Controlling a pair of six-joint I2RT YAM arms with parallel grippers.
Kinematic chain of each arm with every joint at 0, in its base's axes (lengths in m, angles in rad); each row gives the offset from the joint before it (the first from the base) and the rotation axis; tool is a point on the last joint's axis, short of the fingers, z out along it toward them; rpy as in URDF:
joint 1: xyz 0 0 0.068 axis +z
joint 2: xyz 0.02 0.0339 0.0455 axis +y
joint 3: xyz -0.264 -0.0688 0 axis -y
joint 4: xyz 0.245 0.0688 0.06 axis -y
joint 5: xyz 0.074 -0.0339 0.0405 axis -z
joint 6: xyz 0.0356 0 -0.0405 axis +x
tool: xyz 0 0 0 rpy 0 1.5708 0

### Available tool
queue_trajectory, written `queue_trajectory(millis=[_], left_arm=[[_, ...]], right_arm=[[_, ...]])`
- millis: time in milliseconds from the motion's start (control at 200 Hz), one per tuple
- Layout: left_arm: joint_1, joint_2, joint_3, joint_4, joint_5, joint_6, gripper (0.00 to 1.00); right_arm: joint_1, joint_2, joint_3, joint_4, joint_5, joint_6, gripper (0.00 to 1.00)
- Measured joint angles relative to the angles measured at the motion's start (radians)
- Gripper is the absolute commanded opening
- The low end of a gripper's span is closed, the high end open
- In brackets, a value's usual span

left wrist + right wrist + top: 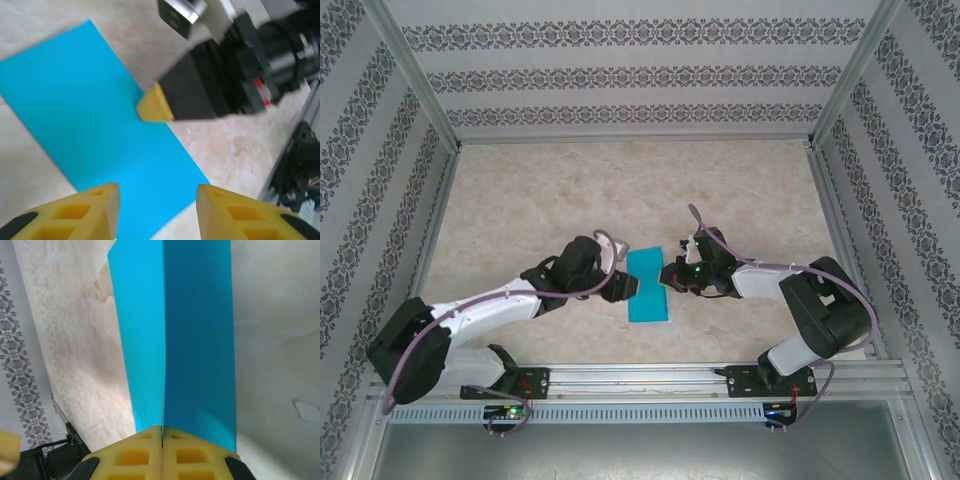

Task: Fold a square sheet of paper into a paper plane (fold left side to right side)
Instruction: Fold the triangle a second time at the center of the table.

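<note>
Right end effector (162, 436) is pinched shut on the edge of the light, floppy square sheet of paper (197, 340) ahead of it; left end effector (157, 210) gapes wide above it.

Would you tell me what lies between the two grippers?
The blue paper lies folded between the left gripper and right gripper, in the top view.
</note>
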Motion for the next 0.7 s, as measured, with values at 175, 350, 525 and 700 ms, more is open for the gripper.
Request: queue_trajectory(millis=[175, 350, 525, 700], left_arm=[[-0.166, -0.014, -0.009, -0.036, -0.138, 0.078, 0.57], [-0.337, 0.082, 0.038, -0.061, -0.312, 0.155, 0.62], [-0.437, 0.243, 0.154, -0.088, -0.492, 0.203, 0.66], [-0.451, 0.39, 0.248, -0.132, -0.614, 0.227, 0.75]], right_arm=[[0.002, -0.011, -0.011, 0.011, 0.018, 0.035, 0.0], [0.016, -0.011, -0.012, 0.018, 0.03, 0.061, 0.0], [0.023, -0.011, -0.012, 0.022, 0.042, 0.069, 0.0], [0.023, -0.011, -0.012, 0.024, 0.046, 0.069, 0.0]])
